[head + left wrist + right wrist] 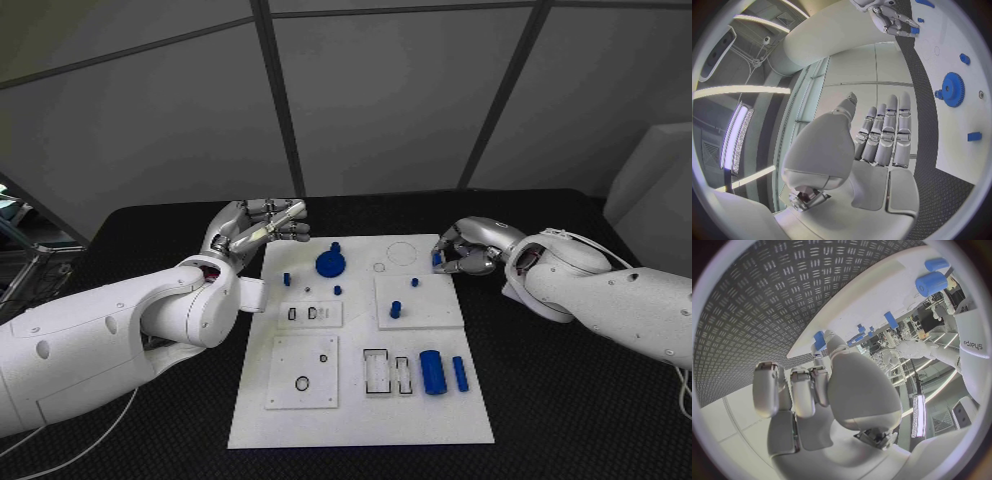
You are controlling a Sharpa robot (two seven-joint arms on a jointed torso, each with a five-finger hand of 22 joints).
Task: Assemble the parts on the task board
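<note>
- left hand [260, 228] raised at the far-left corner of the white board [361, 415], off its left edge; wrist view shows its fingers [886, 135] straight, side by side, nothing in them. Free hand.
- board lies in the middle of the black surface [577, 400], long side running away from the robot.
- blue gear [330, 264] stands at the board's far left, just beside the left hand, towards the board's middle from it. Left hand is the nearer one to the gear.
- small blue pegs [338, 290] sit upright between the gear and the near plates.
- near right of the board: thick blue cylinder [433, 372] and thin blue rod [460, 373] lie flat side by side, long axes pointing away from the robot; empty slots [378, 370] just left of them.
- right hand [464, 255] at the board's far-right edge, fingers curled in, pinching a small blue piece [437, 258] at the fingertips; the left wrist view shows the same pinch [914, 30].
- key relation, as a judgement: the held piece is over the board's far-right edge, and open holes lie left of and nearer than the hand, so the next move likely goes inward over the board. Which hole it fits, cannot tell.
- loose cylinder and rod lie on the right arm's side, well apart from both hands.
</note>
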